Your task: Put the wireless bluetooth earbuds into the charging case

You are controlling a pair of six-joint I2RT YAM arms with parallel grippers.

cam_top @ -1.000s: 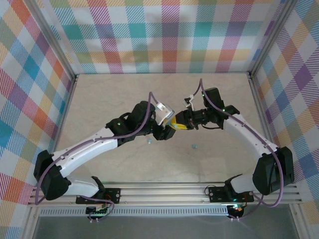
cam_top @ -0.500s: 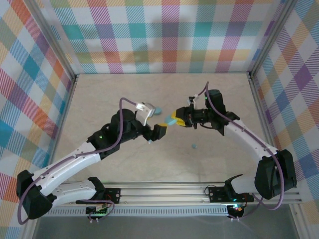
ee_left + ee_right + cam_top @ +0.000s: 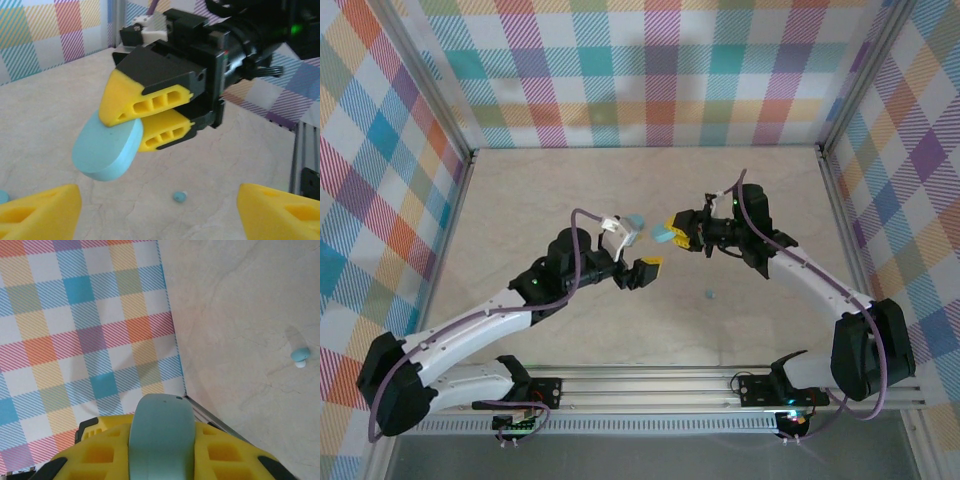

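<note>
Your right claw [image 3: 671,236] is clamped on the pale-blue rounded plastic charging case [image 3: 107,150], above mid-worktop. The left claw [image 3: 159,200] is spread empty. The nearest tiny blue-grey earbud [image 3: 710,294] lies toward the near edge, so I'd drop slowly and pinch it centred.

No lettering, label, brand, number or sign can be read on anything here.

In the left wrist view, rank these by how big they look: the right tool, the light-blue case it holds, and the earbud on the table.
1. right tool, largest.
2. light-blue case, clamped in it.
3. earbud, by far the smallest, though it lies farther off, which shrinks it somewhat.
</note>
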